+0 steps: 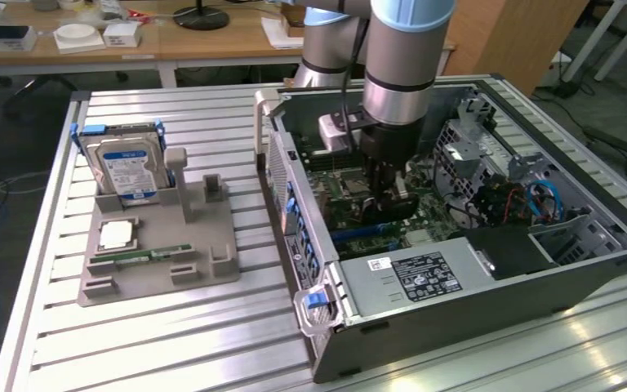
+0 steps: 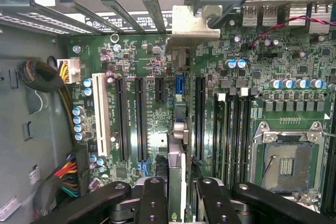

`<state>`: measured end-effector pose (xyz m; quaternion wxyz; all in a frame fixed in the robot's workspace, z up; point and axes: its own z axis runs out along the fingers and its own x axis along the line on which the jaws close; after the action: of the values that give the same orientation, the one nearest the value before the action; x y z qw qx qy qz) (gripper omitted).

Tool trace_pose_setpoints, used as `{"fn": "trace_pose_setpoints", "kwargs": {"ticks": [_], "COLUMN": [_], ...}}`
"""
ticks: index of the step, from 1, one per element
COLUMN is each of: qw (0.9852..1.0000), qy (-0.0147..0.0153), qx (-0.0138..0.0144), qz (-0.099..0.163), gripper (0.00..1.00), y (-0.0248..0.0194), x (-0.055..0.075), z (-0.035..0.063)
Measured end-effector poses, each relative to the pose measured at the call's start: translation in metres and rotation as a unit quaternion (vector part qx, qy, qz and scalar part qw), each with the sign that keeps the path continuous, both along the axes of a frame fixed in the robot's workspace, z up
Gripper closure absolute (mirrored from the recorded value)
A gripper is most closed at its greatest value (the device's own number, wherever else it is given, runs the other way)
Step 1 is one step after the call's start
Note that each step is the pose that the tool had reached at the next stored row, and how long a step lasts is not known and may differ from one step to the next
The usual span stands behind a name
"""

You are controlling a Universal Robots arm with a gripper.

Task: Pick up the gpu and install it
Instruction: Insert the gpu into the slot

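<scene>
My gripper [image 1: 384, 189] reaches down into the open computer case [image 1: 575, 273], over the green motherboard [image 2: 131, 56]. In the wrist view the gripper [image 2: 177, 195] is shut on the gpu [image 2: 177, 129], a thin dark card seen edge-on between the two black fingers [image 2: 153, 198]. The card's silvery metal end bracket [image 2: 191, 22] lies against the case's rear slot openings. The card stands in line with the blue slot [image 2: 179, 85], between long black slots [image 2: 140, 119]. Whether it is seated in a slot I cannot tell. In the exterior view the gpu [image 1: 388, 211] shows dark below the fingers.
A grey holder [image 1: 150, 261] on the slatted table carries a silver hard drive [image 1: 128, 167], a processor chip [image 1: 115, 235] and a green memory stick [image 1: 140, 255]. Inside the case are the power supply [image 1: 411, 273], the processor socket [image 2: 286, 163] and cable bundles [image 2: 68, 174].
</scene>
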<state>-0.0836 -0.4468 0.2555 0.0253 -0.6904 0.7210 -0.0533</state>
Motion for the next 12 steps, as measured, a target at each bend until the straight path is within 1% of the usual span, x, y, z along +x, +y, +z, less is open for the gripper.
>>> {"fn": "trace_pose_setpoints", "kwargs": {"ticks": [6, 12], "qw": [1.0000, 1.0000], "qy": [0.0000, 0.0000], "qx": [0.0000, 0.0000], "qz": [0.000, 0.000], "gripper": [0.74, 0.74], "y": [-0.0002, -0.0020], "x": [-0.0027, -0.0035], "z": [-0.0003, -0.0006]}}
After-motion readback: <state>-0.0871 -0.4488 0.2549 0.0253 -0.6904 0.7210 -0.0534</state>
